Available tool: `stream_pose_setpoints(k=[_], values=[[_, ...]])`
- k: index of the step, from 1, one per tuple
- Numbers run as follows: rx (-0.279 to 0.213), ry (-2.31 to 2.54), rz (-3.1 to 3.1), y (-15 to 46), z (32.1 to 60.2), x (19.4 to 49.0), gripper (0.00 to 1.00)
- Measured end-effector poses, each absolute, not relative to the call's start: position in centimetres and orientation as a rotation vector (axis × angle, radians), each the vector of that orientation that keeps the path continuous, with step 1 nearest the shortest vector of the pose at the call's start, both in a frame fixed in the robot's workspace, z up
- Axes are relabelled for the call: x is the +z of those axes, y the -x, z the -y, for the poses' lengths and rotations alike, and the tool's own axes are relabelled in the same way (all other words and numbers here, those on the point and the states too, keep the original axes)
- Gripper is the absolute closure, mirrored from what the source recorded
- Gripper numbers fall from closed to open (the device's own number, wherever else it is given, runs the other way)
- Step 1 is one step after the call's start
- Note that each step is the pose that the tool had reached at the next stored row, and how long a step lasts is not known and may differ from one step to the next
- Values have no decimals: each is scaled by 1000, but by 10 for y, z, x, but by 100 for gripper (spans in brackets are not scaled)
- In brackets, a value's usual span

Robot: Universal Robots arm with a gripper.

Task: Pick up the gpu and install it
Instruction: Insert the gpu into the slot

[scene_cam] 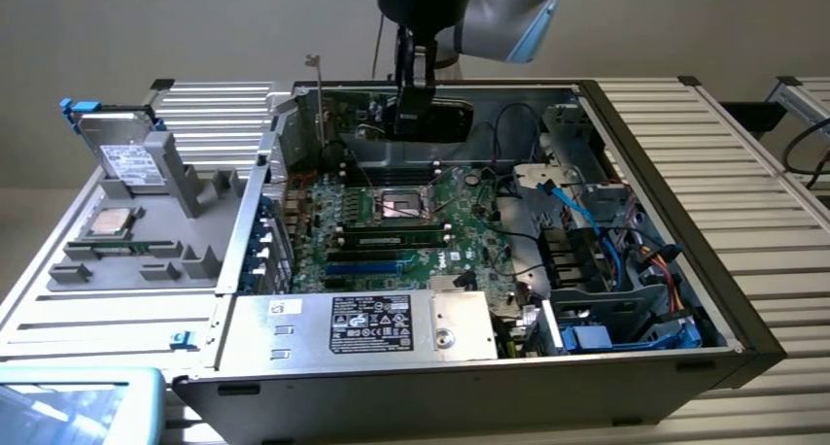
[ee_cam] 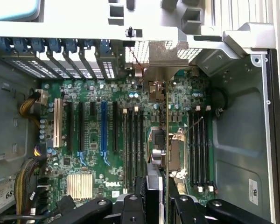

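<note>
My gripper [scene_cam: 415, 103] hangs over the back part of the open computer case [scene_cam: 726, 299], shut on the gpu [scene_cam: 438, 124]. The card is held on edge, its black cooler facing the exterior camera, and its silver end bracket [scene_cam: 313, 76] sticks up above the case wall. In the wrist view the gpu [ee_cam: 164, 135] appears edge-on between my two black fingers [ee_cam: 133, 207], with its bracket [ee_cam: 164, 65] near the case's slot wall. It hovers above the motherboard [ee_cam: 91, 154] around the processor socket, apart from the long expansion slots, one of them blue [ee_cam: 103, 126].
Memory sticks [scene_cam: 396, 237] sit in the board. A labelled power supply [scene_cam: 369, 324] fills the case's near end, and cables [scene_cam: 623, 241] crowd the exterior view's right. A grey tray [scene_cam: 130, 260] outside the case holds a silver drive box [scene_cam: 130, 158] and a processor [scene_cam: 109, 222].
</note>
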State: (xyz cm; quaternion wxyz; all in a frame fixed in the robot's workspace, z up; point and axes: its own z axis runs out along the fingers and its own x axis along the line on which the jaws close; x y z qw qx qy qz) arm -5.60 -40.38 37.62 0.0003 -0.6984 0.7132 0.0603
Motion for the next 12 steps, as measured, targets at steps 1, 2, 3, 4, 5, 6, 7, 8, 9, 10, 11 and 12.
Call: stream_pose_setpoints(k=[1, 2, 3, 4, 5, 6, 7, 8, 9, 10, 11, 12], values=[[189, 2194, -2240, 56, 404, 376, 72], [189, 2194, -2240, 56, 404, 376, 72], [189, 2194, -2240, 56, 404, 376, 72], [189, 2194, -2240, 56, 404, 376, 72], [189, 2194, -2240, 56, 404, 376, 72], [189, 2194, -2240, 56, 404, 376, 72], [189, 2194, -2240, 56, 404, 376, 72], [189, 2194, -2240, 56, 404, 376, 72], [189, 2194, -2240, 56, 404, 376, 72], [189, 2194, -2240, 56, 404, 376, 72], [187, 2195, -2238, 56, 404, 376, 72], [180, 2195, -2234, 57, 404, 376, 72]])
